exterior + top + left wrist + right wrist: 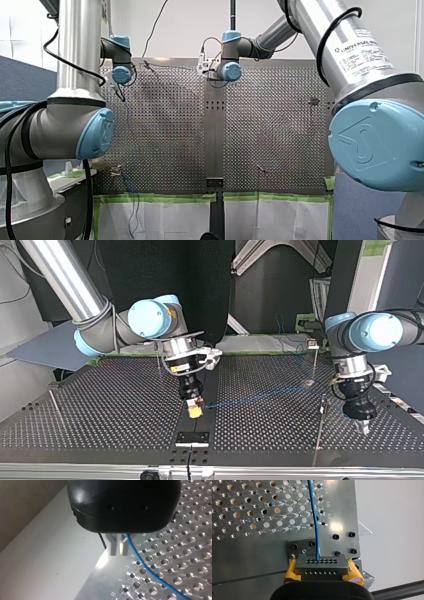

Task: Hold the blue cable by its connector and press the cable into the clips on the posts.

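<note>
In the right wrist view my right gripper point(323, 574) is shut on the grey connector block point(322, 566), its yellow pads point(290, 571) pressing both sides. The blue cable point(314, 517) runs straight ahead from the block over the perforated plate. In the top view my right gripper point(194, 410) holds the connector low over the table's middle strip, and the cable point(260, 397) stretches toward the view's right. My left gripper point(363, 427) hangs low at the right, beside a thin post point(321, 425). In the left wrist view the cable point(150, 570) passes close beside my left gripper point(116, 547).
More thin posts stand on the table: one with a clip point(312, 344) at the back right, one point(159, 359) behind my right arm, one point(56, 405) at the top view's left. A black bracket point(192, 438) sits at the near edge.
</note>
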`<state>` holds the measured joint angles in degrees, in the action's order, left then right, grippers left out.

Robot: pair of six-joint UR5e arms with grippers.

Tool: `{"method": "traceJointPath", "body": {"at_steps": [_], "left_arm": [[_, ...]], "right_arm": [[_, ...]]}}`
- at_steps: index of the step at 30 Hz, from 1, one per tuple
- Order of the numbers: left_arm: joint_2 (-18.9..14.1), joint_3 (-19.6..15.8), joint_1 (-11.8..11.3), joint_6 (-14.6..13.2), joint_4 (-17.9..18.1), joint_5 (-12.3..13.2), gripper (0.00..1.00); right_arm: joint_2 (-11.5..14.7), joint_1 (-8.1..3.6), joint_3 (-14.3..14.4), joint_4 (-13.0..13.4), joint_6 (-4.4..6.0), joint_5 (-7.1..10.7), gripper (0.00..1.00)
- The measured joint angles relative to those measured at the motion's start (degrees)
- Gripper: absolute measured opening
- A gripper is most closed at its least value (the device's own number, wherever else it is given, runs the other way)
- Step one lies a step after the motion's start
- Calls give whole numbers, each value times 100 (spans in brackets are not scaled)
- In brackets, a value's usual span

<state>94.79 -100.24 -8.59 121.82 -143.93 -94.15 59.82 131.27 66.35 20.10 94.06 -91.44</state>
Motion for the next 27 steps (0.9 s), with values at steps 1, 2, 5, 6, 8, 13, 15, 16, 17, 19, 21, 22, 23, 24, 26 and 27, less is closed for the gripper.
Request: {"method": "traceJointPath", "body": {"at_steps": [1, 2, 5, 6, 8, 13, 15, 16, 17, 19, 21, 22, 23, 24, 26, 27], "left_arm": [[0, 1, 0, -12, -24, -22, 69], [0, 0, 3, -27, -65, -64, 73], [-1, 0, 17, -89, -194, -189, 78], [-1, 0, 22, -119, -234, -231, 80], [-2, -1, 32, -187, -345, -338, 80], [-6, -4, 47, -257, -587, -397, 98], [-20, -7, 53, -280, -688, -363, 98], [-32, -8, 56, -291, -731, -349, 98], [-60, -8, 63, -309, -783, -335, 98], [-122, -13, 75, -339, -870, -321, 98], [-215, -41, 85, -370, -975, -313, 98], [-256, -60, 88, -377, -1019, -308, 98], [-311, -87, 90, -385, -1079, -298, 98], [-356, -112, 90, -394, -1124, -280, 98], [-457, -179, 88, -421, -1225, -220, 98], [-498, -212, 85, -435, -1268, -188, 98]], "right_arm": [[0, 0, 0, -2, 0, 0, 0], [0, 0, 0, -3, 0, 1, 0], [0, 0, 0, -5, 1, 2, 0], [0, 1, -1, -5, 1, 2, 0], [0, 5, -1, -6, 1, 2, 0], [0, 15, 0, -7, 0, 2, 0], [0, 18, 0, -7, 0, 2, 0], [0, 21, 0, -6, 0, 2, 0], [0, 21, 0, -6, 0, 2, 0], [0, 22, 1, -6, 0, 2, 0], [0, 25, 1, -6, 1, 2, 0], [0, 26, 1, -6, 1, 2, 0], [-1, 27, 1, -6, 0, 2, 0], [-1, 29, 0, -8, -1, 2, 0], [-1, 35, 0, -11, -4, 2, 0], [-1, 41, 0, -12, -6, 2, 0]]}}
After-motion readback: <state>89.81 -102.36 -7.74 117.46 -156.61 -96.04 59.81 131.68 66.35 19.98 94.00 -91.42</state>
